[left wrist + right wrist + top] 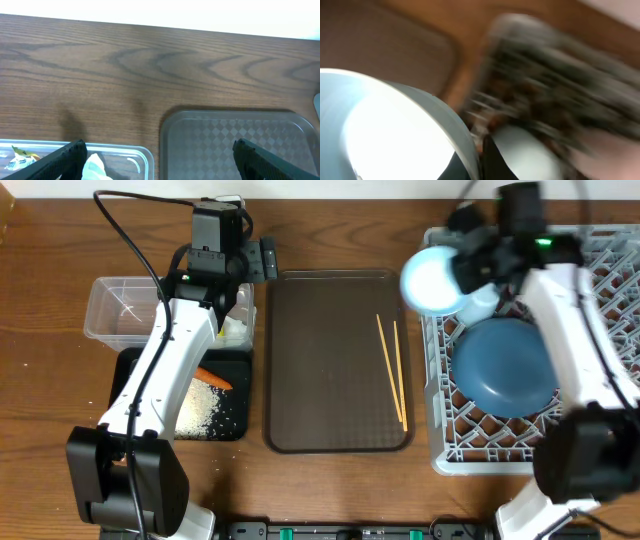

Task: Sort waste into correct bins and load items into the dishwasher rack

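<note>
White bowl, lifted high and pinched at its rim by right gripper, hangs over the rack at its 10 o'clock corner, presumably for loading. Left gripper is spread wide and empty above clear tub.

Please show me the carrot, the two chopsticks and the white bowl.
carrot (213,378), overhead view, middle of its orange body.
chopsticks (390,370), overhead view, mid-length of the left stick.
white bowl (432,280), overhead view, centre of its pale inside.
</note>
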